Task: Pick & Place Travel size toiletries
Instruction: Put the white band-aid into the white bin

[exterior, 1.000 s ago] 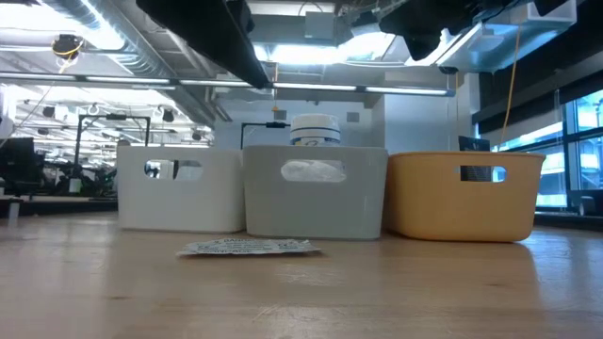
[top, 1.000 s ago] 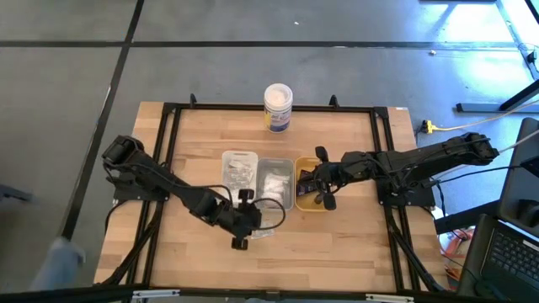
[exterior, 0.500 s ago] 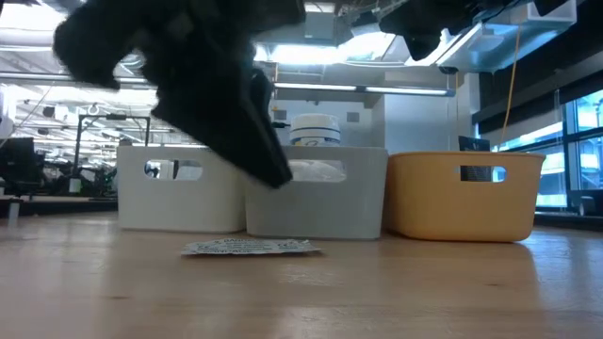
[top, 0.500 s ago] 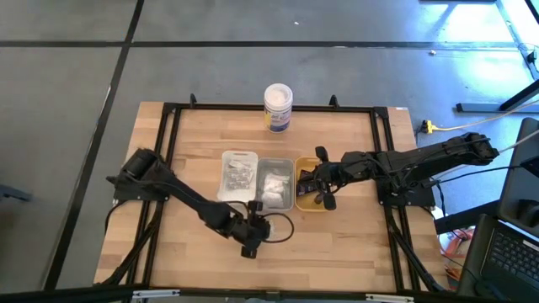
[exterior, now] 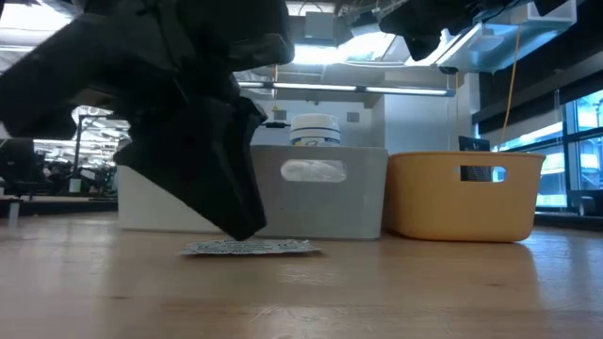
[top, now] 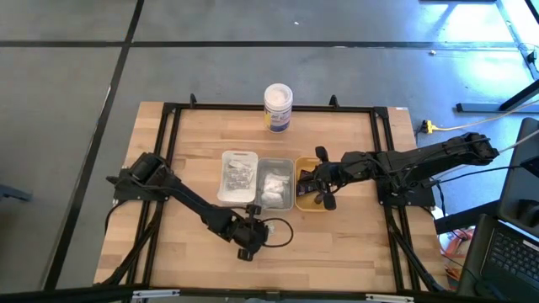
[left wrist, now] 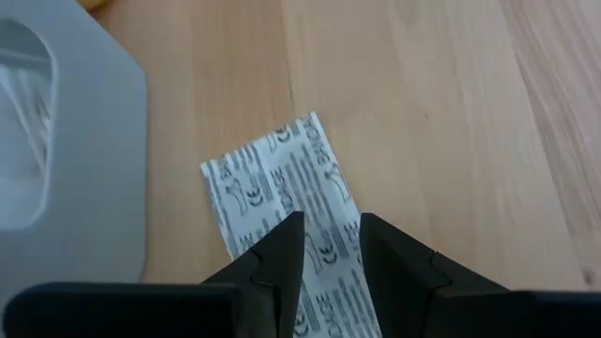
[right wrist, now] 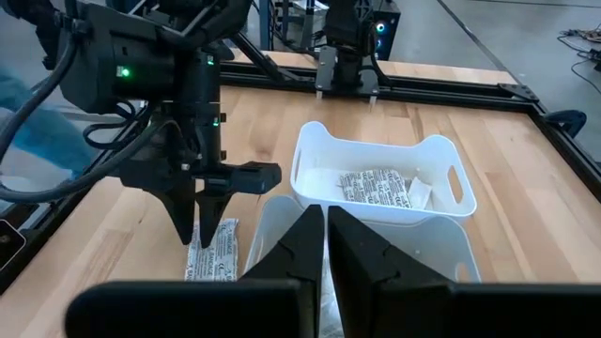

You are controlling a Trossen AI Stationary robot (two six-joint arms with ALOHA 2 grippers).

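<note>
Left end effector (left wrist: pixel 331 246): lowered onto the surface, pointing down at a flat printed sachet (left wrist: pixel 286 214) that lies flat on the wood. The two fingers (left wrist: pixel 277 258) stand partly open, one over the sachet's printed face and the other by its edge, tips at or just above the surface. No grip on the sachet is evident; whether the tips touch it cannot be told. In the high view this end effector (top: pixel 250 234) sits toward the near edge of the surface, just in front of the grey tray (top: pixel 275 184).

Sachet location: on the bare surface, just in front of the grey tray and apart from its wall, as the low view (exterior: pixel 247 247) and right wrist view (right wrist: pixel 213 251) confirm.

Right end effector (right wrist: pixel 325 235): fingers closed together, nothing between them. It hangs over the orange tray (top: pixel 308 202), at the right end of the tray row.

Tray row, mid-surface, left to right, side by side: white tray (top: pixel 239 176), grey tray, orange tray. The white tray holds several printed sachets (right wrist: pixel 376 185). The grey tray holds white soft wrapped bundles (top: pixel 274 185). Contents of the orange tray are largely hidden by the right arm.

A tall white tub with blue label (top: pixel 278 106) stands upright near the far edge, well apart from the trays.
</note>
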